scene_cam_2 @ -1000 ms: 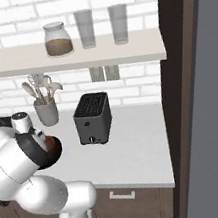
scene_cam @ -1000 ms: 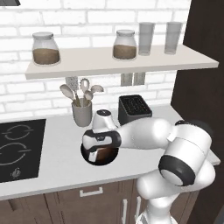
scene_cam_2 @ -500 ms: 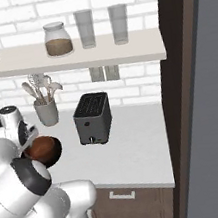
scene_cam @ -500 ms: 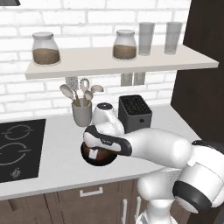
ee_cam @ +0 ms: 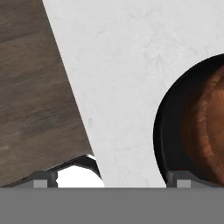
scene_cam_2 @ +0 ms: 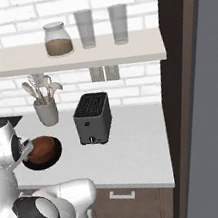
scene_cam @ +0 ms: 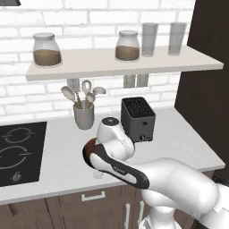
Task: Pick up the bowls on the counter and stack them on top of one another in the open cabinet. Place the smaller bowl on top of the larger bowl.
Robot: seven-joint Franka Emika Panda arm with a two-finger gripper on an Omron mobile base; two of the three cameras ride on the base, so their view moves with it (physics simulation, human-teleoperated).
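I see the small bowl (scene_cam_2: pixel 41 148) nested in the black bowl (scene_cam_2: pixel 52 155) near the counter's (scene_cam: pixel 179 138) front edge, left of the toaster (scene_cam_2: pixel 93 118) — open worktop to the right. Since the previous frame the arm has swung lower and forward. Gripper (ee_cam: pixel 111 177): fingers spread, only one tip over the black rim — I cannot tell whether they grip.

The robot's arm hides most of the reddish-brown bowl (scene_cam: pixel 91 146) in the left base view, leaving a sliver; the black bowl (scene_cam_2: pixel 54 152) shows partly from the right; in the hand view both bowls run off the right edge; finger tips barely visible, their spacing unclear.
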